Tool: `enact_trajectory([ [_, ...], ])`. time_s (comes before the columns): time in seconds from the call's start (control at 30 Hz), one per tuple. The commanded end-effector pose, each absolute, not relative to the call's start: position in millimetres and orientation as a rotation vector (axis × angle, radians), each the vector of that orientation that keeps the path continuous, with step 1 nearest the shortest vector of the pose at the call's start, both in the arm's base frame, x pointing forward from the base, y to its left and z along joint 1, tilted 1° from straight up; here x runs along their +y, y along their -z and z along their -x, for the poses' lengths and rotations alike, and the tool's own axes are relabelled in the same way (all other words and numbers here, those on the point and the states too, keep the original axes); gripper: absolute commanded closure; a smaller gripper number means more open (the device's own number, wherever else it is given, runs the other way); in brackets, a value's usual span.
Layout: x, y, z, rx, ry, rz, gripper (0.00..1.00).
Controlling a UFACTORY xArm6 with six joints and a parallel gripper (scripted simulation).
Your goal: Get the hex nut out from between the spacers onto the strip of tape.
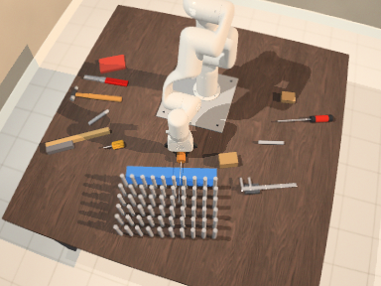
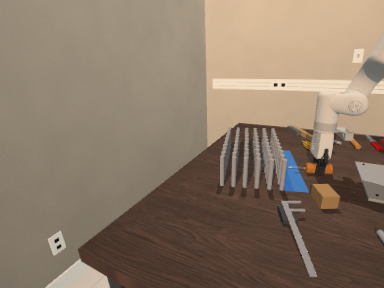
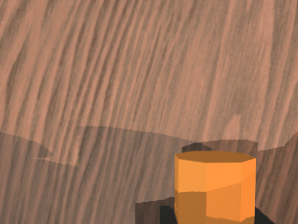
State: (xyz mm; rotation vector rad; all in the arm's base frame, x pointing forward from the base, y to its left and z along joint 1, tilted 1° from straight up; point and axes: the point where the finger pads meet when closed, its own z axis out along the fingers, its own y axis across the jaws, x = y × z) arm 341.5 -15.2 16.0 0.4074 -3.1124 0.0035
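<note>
My gripper (image 1: 181, 155) (image 2: 320, 166) is shut on the orange-brown handle of the hook pick (image 1: 182, 158) (image 2: 314, 168) (image 3: 215, 187), low over the table just behind the blue strip of tape (image 1: 136, 175) (image 2: 295, 181). The pick's thin shaft (image 1: 178, 180) runs forward over the tape into the grid of upright grey spacers (image 1: 164, 209) (image 2: 252, 157). The hex nut is hidden among the spacers. The wrist view shows only the handle's end and bare wood.
A tan block (image 1: 228, 159) (image 2: 325, 196) lies right of the gripper, a grey caliper (image 1: 265, 187) (image 2: 297, 232) right of the spacers. A small yellow screwdriver (image 1: 115, 145), a wooden bar (image 1: 76, 139), a hammer (image 1: 96, 96) and other tools lie to the left. The robot's base plate (image 1: 220, 116) is behind.
</note>
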Motion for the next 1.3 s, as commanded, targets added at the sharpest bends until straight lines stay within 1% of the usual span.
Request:
enact_trajectory([
  [0.0, -18.6, -17.4, -329.8, -3.117, -0.004, -0.408, 1.0],
  [0.7, -29.8, -17.3, -286.0, -3.117, -0.004, -0.408, 1.0],
  [1.27, -35.7, -17.2, -262.8, -3.117, -0.004, -0.408, 1.0],
])
